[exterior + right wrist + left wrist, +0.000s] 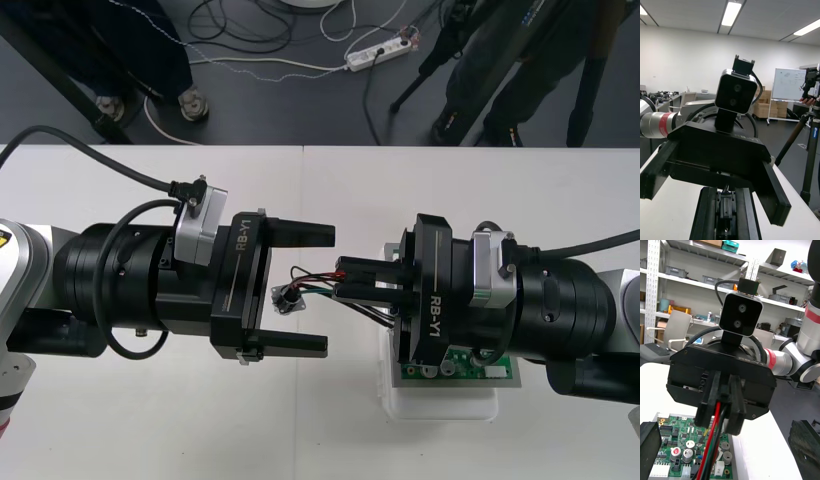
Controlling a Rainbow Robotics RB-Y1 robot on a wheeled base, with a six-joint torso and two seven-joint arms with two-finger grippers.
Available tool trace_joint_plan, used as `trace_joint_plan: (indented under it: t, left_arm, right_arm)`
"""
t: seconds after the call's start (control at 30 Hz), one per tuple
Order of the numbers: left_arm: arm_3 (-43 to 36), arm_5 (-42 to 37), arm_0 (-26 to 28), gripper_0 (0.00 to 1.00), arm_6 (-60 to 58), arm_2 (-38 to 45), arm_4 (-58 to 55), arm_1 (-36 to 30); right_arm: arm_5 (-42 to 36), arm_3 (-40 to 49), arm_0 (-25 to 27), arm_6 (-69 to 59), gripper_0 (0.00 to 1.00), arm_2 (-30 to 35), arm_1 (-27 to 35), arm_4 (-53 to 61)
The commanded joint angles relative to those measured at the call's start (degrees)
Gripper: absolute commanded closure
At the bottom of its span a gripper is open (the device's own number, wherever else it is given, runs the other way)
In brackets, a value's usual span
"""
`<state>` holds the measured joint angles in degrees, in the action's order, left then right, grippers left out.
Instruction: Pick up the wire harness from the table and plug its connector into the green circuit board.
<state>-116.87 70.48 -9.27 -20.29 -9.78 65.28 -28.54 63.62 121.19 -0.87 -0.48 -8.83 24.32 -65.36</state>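
Observation:
My right gripper [346,280] hangs above the table, shut on the wire harness [318,280] at its plug end. The black plug [726,208] sits between the right fingers [746,215]. Red, black and green wires [712,438] run out of them to the round metal socket [288,300]. That socket hangs between the wide-open fingers of my left gripper [328,290], which faces the right one and touches nothing. The left fingers [649,440] stand far apart. The green circuit board [462,366] lies on its white base [440,408], mostly under the right gripper.
The board [677,444] carries capacitors and white connectors beside the hanging wires. The two arms span the middle of the table [330,430], head to head. Bare tabletop lies in front of and behind them.

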Motion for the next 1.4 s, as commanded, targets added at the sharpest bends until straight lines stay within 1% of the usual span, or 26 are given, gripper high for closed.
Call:
trace_joint_plan:
  t: [0.03, 0.1, 0.27, 0.53, 0.9, 1.4]
  left_arm:
    - [-2.13, -3.07, -2.16, 0.00, -1.51, -1.12, 0.19, -1.69]
    - [-2.13, -3.25, -2.16, 0.00, -1.24, -1.12, -0.16, -1.87]
    - [-2.05, -3.34, -2.51, 0.00, -0.54, -1.12, -0.69, -2.22]
    - [-2.05, -3.51, -3.39, 0.00, -0.10, -1.12, -0.69, -2.22]
    - [-2.13, -3.51, -3.92, 0.00, -0.01, -1.12, -0.95, -1.95]
    - [-2.05, -4.13, -4.18, 0.00, -0.45, -2.26, -1.04, -1.87]
  right_arm:
    - [-0.60, 2.38, 0.70, -4.88, 1.00, 3.82, -0.15, -0.38]
    - [-0.43, 2.38, 0.70, -5.76, 1.00, 4.88, -0.07, -0.38]
    - [0.19, 4.40, 0.87, -13.23, 1.00, 6.63, 0.64, -1.26]
    - [1.24, 7.74, 0.79, -20.70, 1.00, 7.25, 0.46, -4.78]
    - [2.82, 8.09, 0.35, -21.93, 1.00, 6.46, 0.28, -6.89]
    - [3.44, 8.18, -0.09, -22.37, 1.00, 5.40, -0.42, -6.89]
